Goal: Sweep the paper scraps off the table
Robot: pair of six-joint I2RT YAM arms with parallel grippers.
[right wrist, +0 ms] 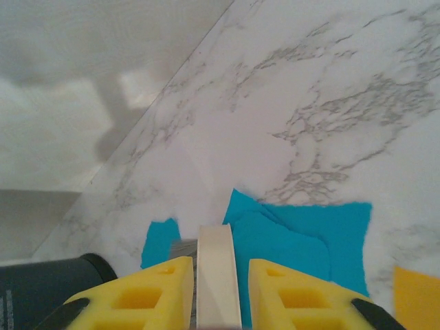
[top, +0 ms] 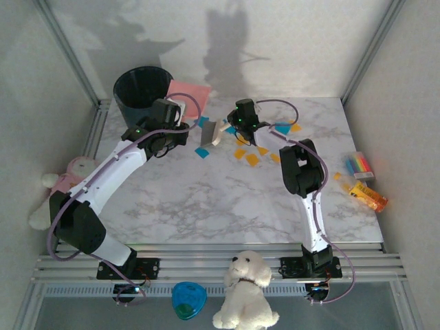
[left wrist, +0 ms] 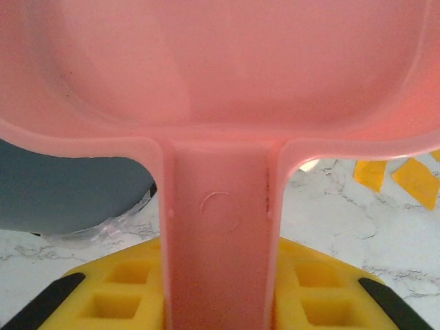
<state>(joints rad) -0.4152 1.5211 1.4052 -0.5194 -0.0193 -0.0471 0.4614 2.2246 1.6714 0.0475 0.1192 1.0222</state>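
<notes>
My left gripper (top: 173, 113) is shut on the handle of a pink dustpan (top: 190, 92), which is held up over the back of the table (top: 206, 199) beside the bin. In the left wrist view the handle (left wrist: 216, 234) runs between the yellow fingers (left wrist: 124, 289). Further right, my right gripper (top: 238, 126) is shut on a white brush (top: 210, 133) held over the paper scraps. Teal scraps (top: 201, 152) and orange scraps (top: 252, 159) lie around and in front of the brush. The right wrist view has the brush handle (right wrist: 218, 268) above teal scraps (right wrist: 309, 237).
A black bin (top: 141, 93) stands at the back left. At the right edge lie a striped block (top: 359, 165) and an orange bottle toy (top: 368, 196). Plush toys sit off the table at the left (top: 62, 182) and at the front (top: 244, 282).
</notes>
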